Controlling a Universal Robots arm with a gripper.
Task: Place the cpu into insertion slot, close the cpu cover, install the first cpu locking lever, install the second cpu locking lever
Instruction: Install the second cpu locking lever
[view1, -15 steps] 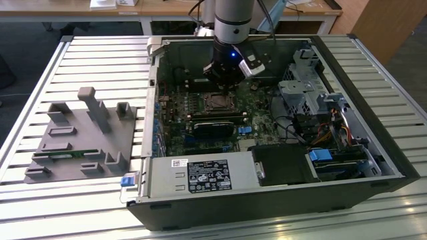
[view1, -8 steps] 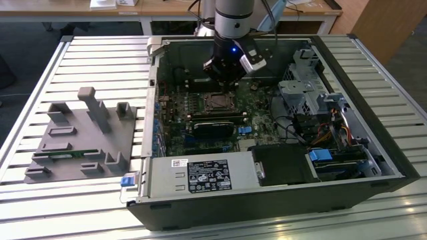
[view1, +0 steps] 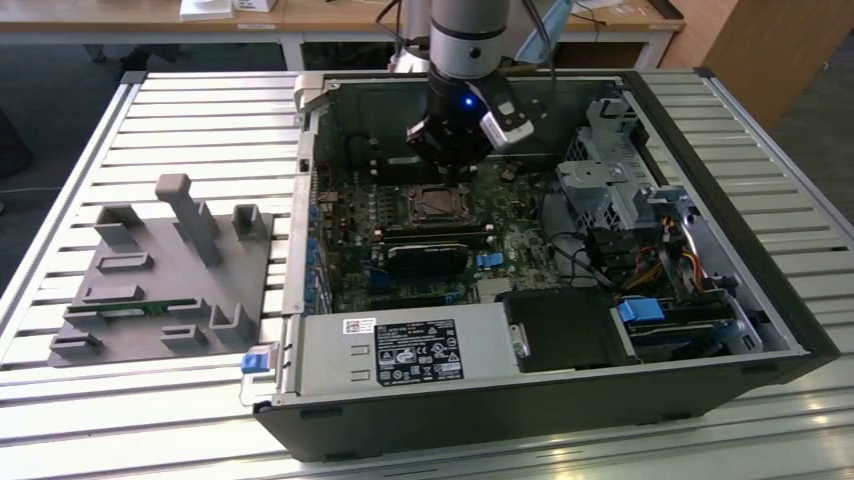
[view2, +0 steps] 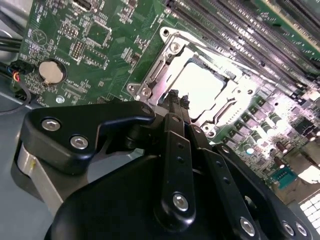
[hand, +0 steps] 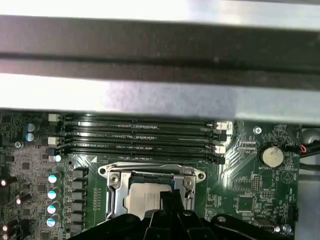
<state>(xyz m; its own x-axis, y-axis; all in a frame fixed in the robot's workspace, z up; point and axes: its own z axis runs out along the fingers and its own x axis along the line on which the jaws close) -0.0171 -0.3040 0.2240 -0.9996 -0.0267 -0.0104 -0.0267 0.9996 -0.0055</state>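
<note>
- The hand (view2: 178, 100) is being held just above the motherboard (view2: 100, 45) inside the open computer case (view1: 534, 400); its two fingertips (view2: 173, 96) are being pressed together, with nothing gripped between them.
- In both wrist views the cpu (view2: 200, 85) is being seen lying flat in the insertion slot (hand: 150, 192), right beyond the fingertips.
- The cpu cover (view2: 165, 75) is being seen lowered around the chip, its silver frame bordering it.
- In the exterior view, the slot (view1: 434, 203) is lying at 6 o'clock from the hand (view1: 451, 165).
- A grey fixture block (view1: 160, 280) is resting on the slatted desk (view1: 200, 110), at 9 o'clock from the case.
</note>
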